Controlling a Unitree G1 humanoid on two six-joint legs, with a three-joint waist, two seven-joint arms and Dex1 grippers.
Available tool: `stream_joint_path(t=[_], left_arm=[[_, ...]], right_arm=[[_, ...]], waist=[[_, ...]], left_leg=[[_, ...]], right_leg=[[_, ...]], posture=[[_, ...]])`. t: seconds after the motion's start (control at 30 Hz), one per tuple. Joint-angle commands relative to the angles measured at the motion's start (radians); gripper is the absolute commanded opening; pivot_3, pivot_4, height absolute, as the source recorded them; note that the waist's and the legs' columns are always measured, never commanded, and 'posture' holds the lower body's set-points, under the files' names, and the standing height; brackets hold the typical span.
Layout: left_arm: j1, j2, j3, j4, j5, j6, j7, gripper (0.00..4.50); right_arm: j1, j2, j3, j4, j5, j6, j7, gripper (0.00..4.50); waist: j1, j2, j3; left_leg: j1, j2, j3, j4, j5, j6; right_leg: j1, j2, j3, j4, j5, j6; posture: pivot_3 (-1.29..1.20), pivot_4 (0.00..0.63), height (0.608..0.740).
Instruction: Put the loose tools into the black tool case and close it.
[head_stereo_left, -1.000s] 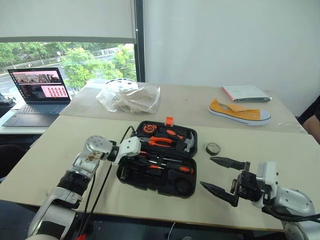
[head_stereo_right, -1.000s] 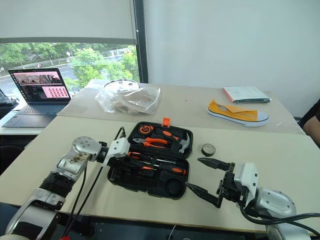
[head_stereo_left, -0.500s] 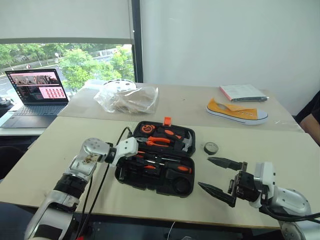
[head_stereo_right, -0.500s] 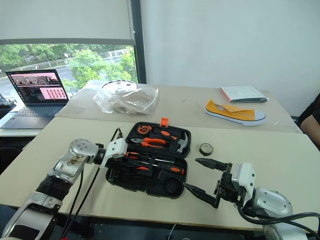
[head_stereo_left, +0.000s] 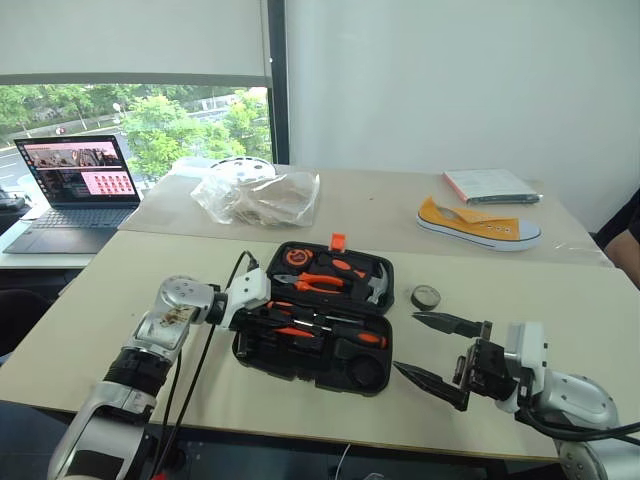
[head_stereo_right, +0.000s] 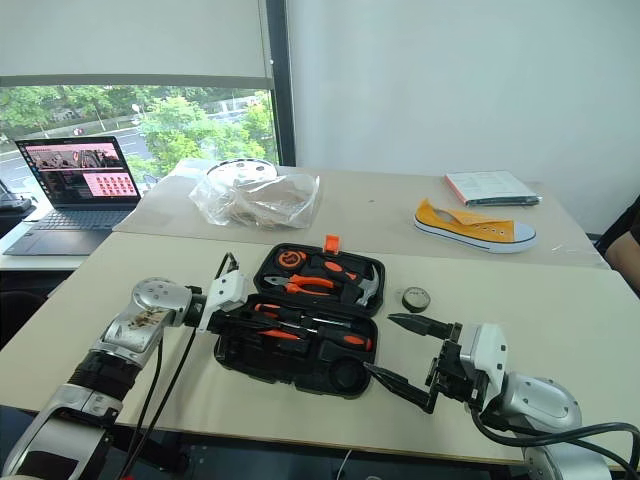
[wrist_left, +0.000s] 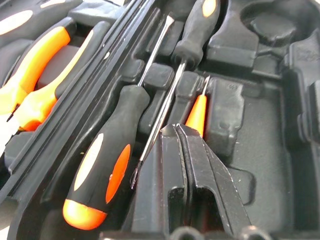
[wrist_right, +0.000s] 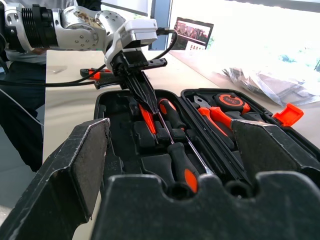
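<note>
Lying open near the front of a beige table (head_stereo_left: 120, 290): one black moulded plastic tool case (head_stereo_left: 318, 357) with an orange latch (head_stereo_left: 338, 241). Sitting in its front half: two orange-and-black-handled screwdrivers (wrist_left: 107, 165) (wrist_left: 197, 22) side by side and one small all-orange tester screwdriver (wrist_left: 198, 112). Resting in the rear half: one pair of orange-handled pliers (head_stereo_left: 320, 284), one steel-headed hammer (head_stereo_left: 376, 284) and one round orange-and-black tape measure (head_stereo_left: 297, 258). Lying loose on the table just right of the case: one small black tape roll (head_stereo_left: 426, 297). Lying on the table beyond the case's left side, in the right wrist view: one orange-black utility knife (wrist_right: 96, 75).

Reaching into the case's left end: left gripper (wrist_left: 179, 131), fingers pressed together, tips just beside the tester screwdriver, pinching nothing visible. Hovering right of the case: right gripper (head_stereo_left: 430, 350), fingers spread wide and empty.

Standing behind: a second beige table carrying one crumpled clear plastic bag (head_stereo_left: 260, 197), one yellow canvas shoe (head_stereo_left: 478, 224) and one book (head_stereo_left: 492, 185). Sitting on a desk at far left by the window: one open laptop (head_stereo_left: 75, 190). Rising at the back: a plain white wall.
</note>
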Motion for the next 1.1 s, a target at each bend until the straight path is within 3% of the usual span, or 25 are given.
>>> stream_joint_path(t=[0.03, 0.43, 0.8, 0.87, 1.03, 1.1], left_arm=[[0.010, 0.011, -0.027, -0.011, 0.036, 0.008, 0.008, 0.06], [0.063, 0.046, -0.041, -0.059, 0.057, 0.035, 0.022, 0.06], [0.068, 0.027, 0.037, -0.087, -0.043, 0.012, 0.030, 0.06], [0.071, 0.038, 0.080, -0.093, -0.076, -0.009, 0.031, 0.06], [0.244, 0.118, 0.335, -0.187, -0.262, -0.020, 0.024, 0.06], [0.349, 0.141, 0.439, -0.216, -0.291, -0.039, 0.070, 0.58]], right_arm=[[-0.008, 0.003, -0.003, -0.009, 0.002, -0.011, -0.003, 4.50], [0.000, 0.004, -0.010, -0.017, 0.006, -0.011, -0.005, 4.50], [-0.002, 0.004, -0.011, -0.014, 0.008, -0.011, -0.003, 4.50], [-0.002, 0.003, -0.012, -0.015, 0.008, -0.011, -0.004, 4.50], [0.003, 0.002, -0.026, -0.015, 0.015, -0.017, 0.000, 4.50], [0.001, 0.004, -0.028, -0.011, 0.020, -0.019, 0.004, 4.50]], waist=[[0.000, 0.000, 0.000], [-0.001, 0.000, 0.000], [-0.001, 0.000, 0.000], [-0.001, 0.000, 0.000], [-0.018, 0.000, 0.000], [-0.017, 0.000, 0.000]], left_leg=[[0.000, 0.000, 0.000, 0.000, 0.000, 0.000], [0.001, 0.000, 0.000, 0.000, 0.000, 0.000], [0.001, 0.000, 0.000, 0.000, 0.000, 0.000], [0.001, 0.000, 0.000, 0.000, 0.000, 0.000], [0.000, 0.002, 0.000, -0.001, 0.000, -0.001], [0.001, 0.002, 0.000, -0.003, 0.000, -0.001]], right_leg=[[0.000, 0.000, 0.000, 0.000, 0.000, 0.000], [0.001, 0.000, 0.000, 0.001, 0.000, 0.000], [0.000, 0.000, 0.001, 0.001, 0.000, 0.000], [0.000, 0.000, 0.001, 0.001, 0.000, 0.000], [-0.002, 0.000, 0.002, 0.001, 0.000, 0.000], [-0.002, -0.001, 0.004, 0.000, 0.000, 0.000]], posture=[[0.00, 0.150, 0.740], [0.00, 0.150, 0.740], [0.00, 0.150, 0.740], [0.00, 0.150, 0.740], [0.00, 0.150, 0.740], [0.00, 0.150, 0.740]])
